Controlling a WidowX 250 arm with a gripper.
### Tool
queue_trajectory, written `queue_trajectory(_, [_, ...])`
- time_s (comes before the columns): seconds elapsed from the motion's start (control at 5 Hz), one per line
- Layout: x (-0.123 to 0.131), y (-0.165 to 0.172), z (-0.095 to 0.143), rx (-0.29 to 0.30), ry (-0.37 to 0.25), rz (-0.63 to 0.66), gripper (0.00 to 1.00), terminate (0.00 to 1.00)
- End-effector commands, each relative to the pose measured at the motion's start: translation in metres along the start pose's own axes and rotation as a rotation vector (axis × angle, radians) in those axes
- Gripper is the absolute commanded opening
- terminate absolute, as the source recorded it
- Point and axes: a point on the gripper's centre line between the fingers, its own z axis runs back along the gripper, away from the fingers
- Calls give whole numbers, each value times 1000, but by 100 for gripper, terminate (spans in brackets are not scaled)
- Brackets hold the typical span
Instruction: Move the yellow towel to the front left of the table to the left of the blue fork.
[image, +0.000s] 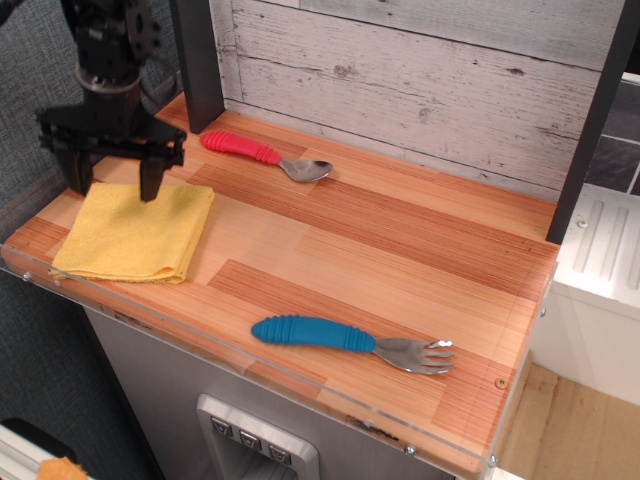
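Jaws of the gripper (113, 183) stand wide apart, two dark fingers (151, 181) pointing down with clear space between them and nothing held. They hang above the far edge of the yellow towel (135, 234), lifted off the cloth (a gap shows between the fingertips and the fabric). The arm rises from the gripper toward the upper left corner of the view.

Folded flat, the yellow towel lies at the front left corner of the worktop (400, 240), its near edge just beside the clear plastic rim and its folded layers showing along that edge. To its right, well apart along the same front strip, the blue fork (352, 342) lies on its side, handle pointing left toward the towel and metal tines pointing right.

Near the back of the worktop lies a red spoon (266, 156), handle to the left and bowl to the right, close to a dark post (198, 58) standing at the back left. Behind everything runs a wall of pale weathered planks (420, 70).
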Motion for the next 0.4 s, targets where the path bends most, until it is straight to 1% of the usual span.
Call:
queue_trajectory(0.0, [14, -12, 55, -20, -116, -22, 100, 0])
queue_trajectory(0.2, [13, -23, 71, -52, -91, -81, 100, 0])
